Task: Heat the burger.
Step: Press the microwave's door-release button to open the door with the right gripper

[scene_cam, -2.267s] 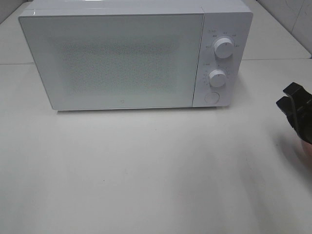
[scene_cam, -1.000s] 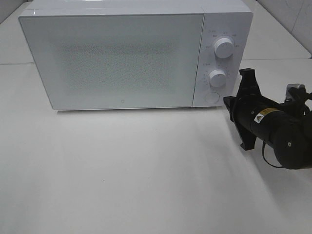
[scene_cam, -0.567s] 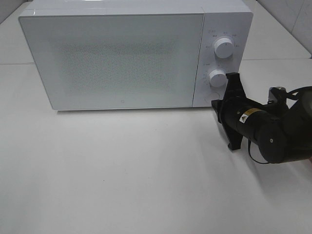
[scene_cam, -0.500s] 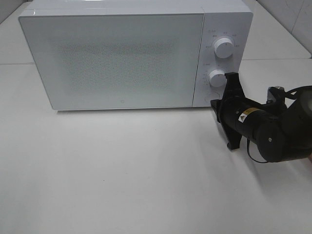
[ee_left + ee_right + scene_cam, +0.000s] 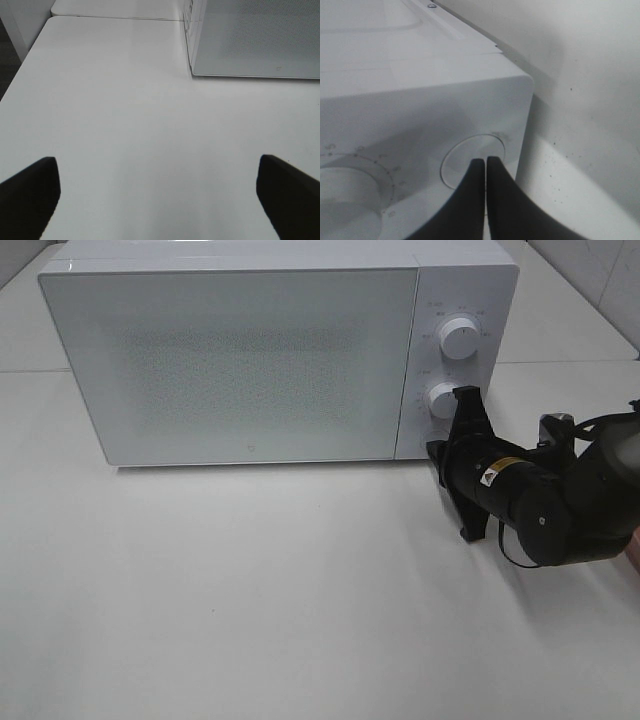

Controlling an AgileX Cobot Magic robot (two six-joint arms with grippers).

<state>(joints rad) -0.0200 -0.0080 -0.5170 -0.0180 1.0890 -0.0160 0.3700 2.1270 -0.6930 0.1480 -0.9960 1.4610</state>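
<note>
Edging closer than before, the right tool (image 5: 485,167), tips together, reaches the microwave's (image 5: 250,360) round button (image 5: 460,157); left tool (image 5: 159,192) spread above the counter (image 5: 115,115)

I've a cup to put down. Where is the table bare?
Bare: the table in front of the microwave door and to its left. Crowded: the microwave's front right corner, where the shut right gripper sits at the round button.
</note>
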